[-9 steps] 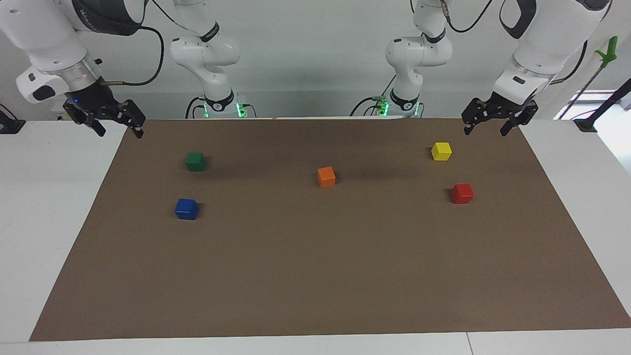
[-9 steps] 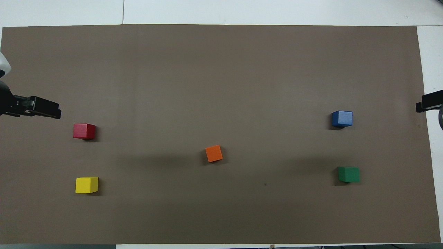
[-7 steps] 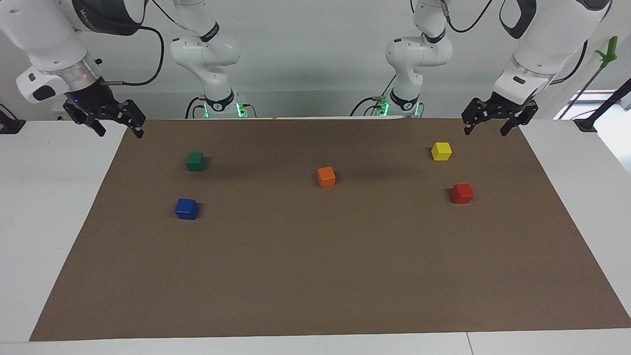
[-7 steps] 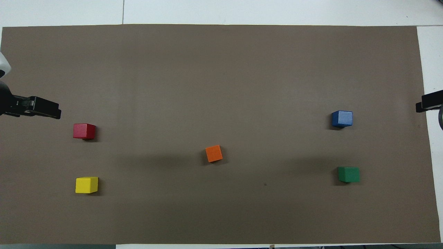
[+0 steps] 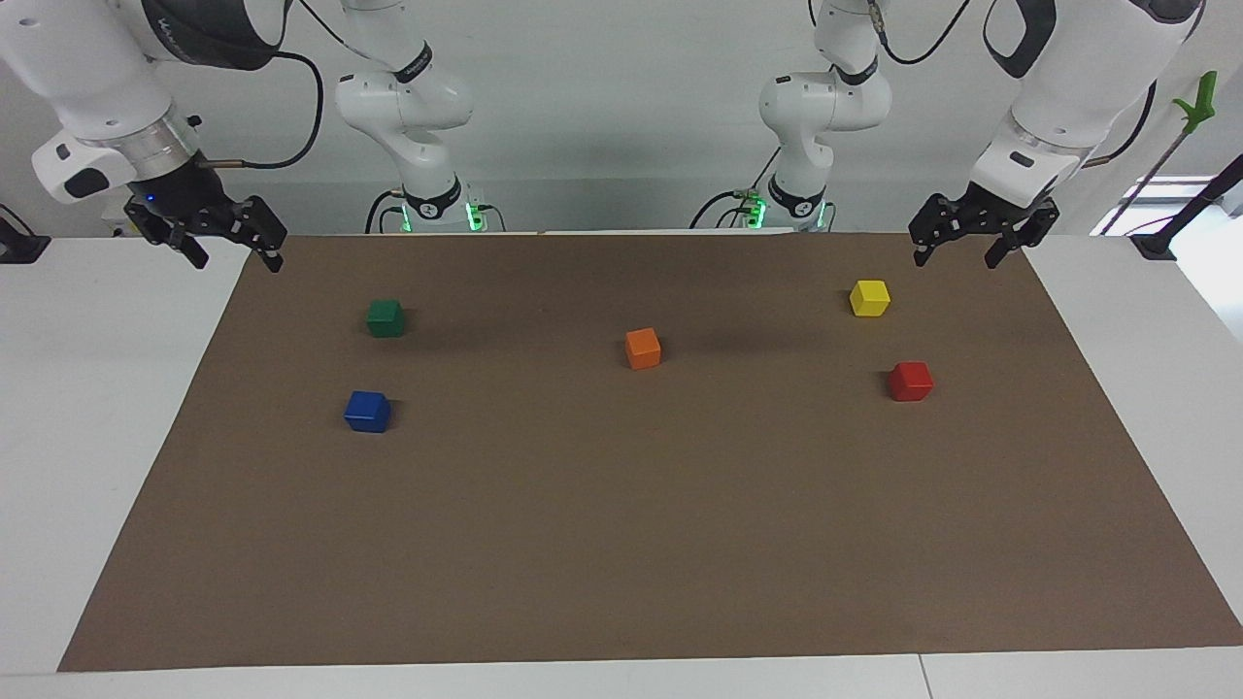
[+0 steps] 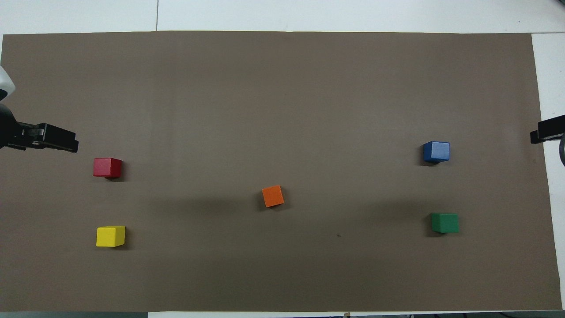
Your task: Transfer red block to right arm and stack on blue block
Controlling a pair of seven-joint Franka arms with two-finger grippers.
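The red block [image 5: 910,381] sits on the brown mat [image 5: 621,544] toward the left arm's end, farther from the robots than the yellow block [image 5: 869,297]. The blue block [image 5: 367,411] lies toward the right arm's end, well apart. The left gripper [image 5: 957,258] hangs by the middle of one mat end, the right gripper [image 5: 238,262] by the middle of the other — both with fingers spread, holding nothing.

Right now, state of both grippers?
Left gripper: open, empty, over the mat's end near the red block.
Right gripper: open, empty, by the mat's other end.
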